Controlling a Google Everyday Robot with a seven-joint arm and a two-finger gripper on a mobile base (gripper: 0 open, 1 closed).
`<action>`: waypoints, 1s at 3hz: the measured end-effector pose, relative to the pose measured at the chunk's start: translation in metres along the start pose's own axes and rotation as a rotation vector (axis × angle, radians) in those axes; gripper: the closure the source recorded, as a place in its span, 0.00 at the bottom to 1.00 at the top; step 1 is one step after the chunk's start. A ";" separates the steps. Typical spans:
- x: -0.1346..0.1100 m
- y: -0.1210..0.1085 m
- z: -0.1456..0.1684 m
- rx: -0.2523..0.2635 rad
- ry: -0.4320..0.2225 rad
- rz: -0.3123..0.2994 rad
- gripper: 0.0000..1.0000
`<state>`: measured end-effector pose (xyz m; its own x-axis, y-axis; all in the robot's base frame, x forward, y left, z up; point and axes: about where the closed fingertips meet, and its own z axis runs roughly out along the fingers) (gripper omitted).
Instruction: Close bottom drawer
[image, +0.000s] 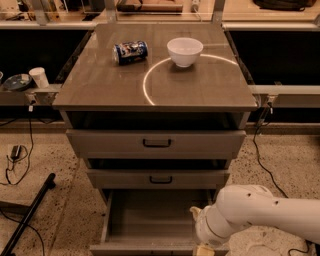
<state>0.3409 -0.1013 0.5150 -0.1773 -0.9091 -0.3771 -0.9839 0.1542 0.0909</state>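
No legible text, brand or number.

The blue can (130, 51) lying on its side on the worktop (100, 85) carries a printed label with pale and reddish patches, but no word or brand on it can be made out. The gripper (202, 248), at the end of the white arm, sits at the lower edge of the view by the right front corner of the open bottom drawer (150, 215); no marking on it can be read.
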 end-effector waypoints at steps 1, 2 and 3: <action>-0.002 0.002 0.005 -0.005 0.017 -0.007 0.00; -0.001 0.001 0.050 -0.054 0.027 0.000 0.00; 0.000 0.006 0.059 -0.062 0.023 0.006 0.00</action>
<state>0.3340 -0.0781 0.4612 -0.1818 -0.9170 -0.3551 -0.9793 0.1361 0.1500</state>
